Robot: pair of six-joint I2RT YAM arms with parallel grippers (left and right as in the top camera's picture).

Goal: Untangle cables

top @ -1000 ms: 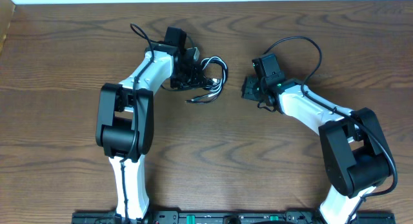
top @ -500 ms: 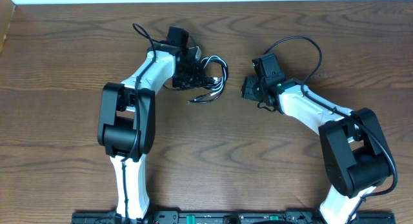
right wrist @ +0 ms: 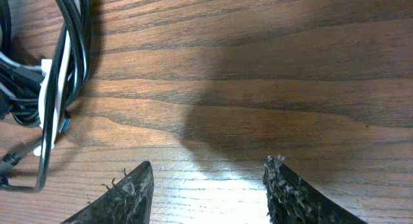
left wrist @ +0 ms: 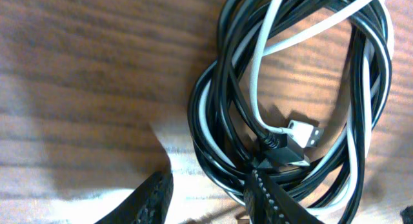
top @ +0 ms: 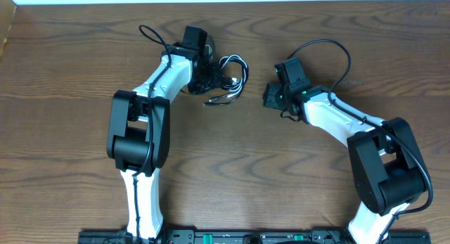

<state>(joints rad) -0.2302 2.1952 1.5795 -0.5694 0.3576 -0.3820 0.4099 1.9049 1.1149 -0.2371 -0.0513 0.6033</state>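
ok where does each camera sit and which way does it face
overhead: above the brown wooden table, looking straight down; both white-and-black arms show, cable tangle between
left wrist: close above the thin black cable looped with the thin white cable; left gripper at bottom
right wrist: down at bare wood, tangle at its left edge; right gripper at bottom
shared: all three show the tangle

Ahead of my right gripper the table lies bare; the cables sit off to one side. My left gripper meets black cable loops, with the white cable threaded through.
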